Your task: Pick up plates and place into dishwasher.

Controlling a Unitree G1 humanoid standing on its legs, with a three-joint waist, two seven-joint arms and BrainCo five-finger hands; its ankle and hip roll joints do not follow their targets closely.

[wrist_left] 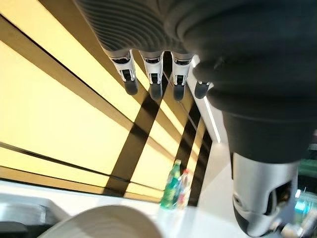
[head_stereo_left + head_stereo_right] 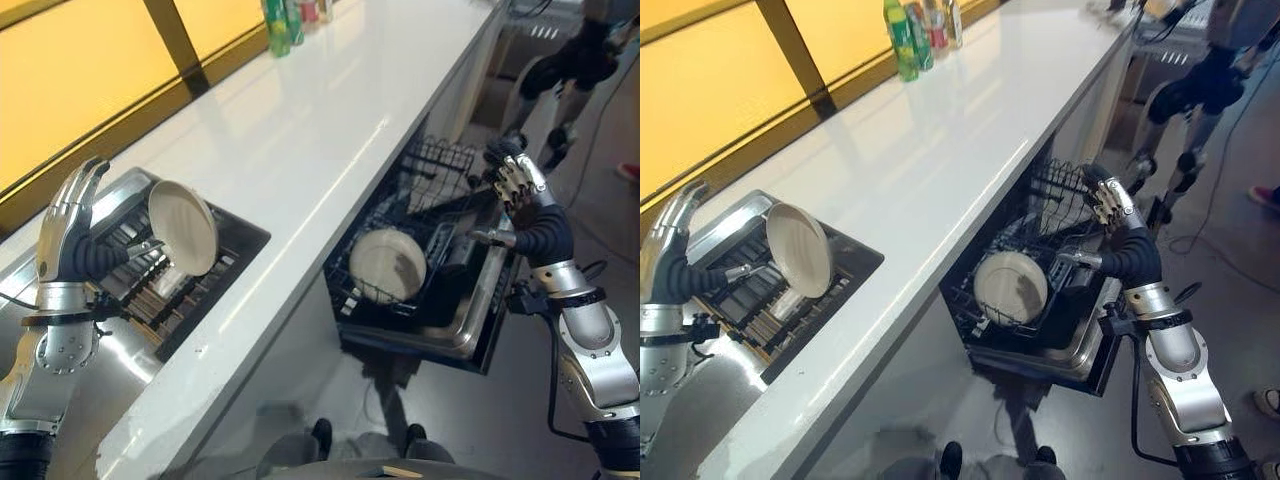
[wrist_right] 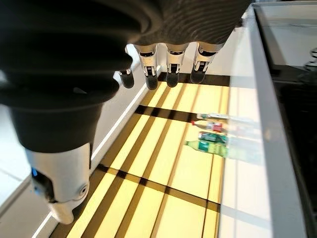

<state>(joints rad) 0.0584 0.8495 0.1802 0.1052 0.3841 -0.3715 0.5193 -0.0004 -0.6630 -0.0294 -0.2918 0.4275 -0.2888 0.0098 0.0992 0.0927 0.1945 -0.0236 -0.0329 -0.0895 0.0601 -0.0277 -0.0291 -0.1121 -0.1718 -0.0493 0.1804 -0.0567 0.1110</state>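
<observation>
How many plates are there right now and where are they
2: one plate stands in the sink rack by the left hand; another plate sits in the dishwasher rack. Others may be hidden.

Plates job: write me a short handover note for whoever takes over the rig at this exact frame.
Left hand: open, fingers straight, raised beside the sink rack, holding nothing.
Right hand: open, raised above the open dishwasher, holding nothing.
Plates: one plate stands in the dishwasher's lower rack; another plate stands on edge in the dish rack set in the sink.
Done: one plate loaded.
Left: grasp the plate by the left hand and place it in the dishwasher rack beside the first.
Bottles stand at the counter's far end, not part of the job.
</observation>
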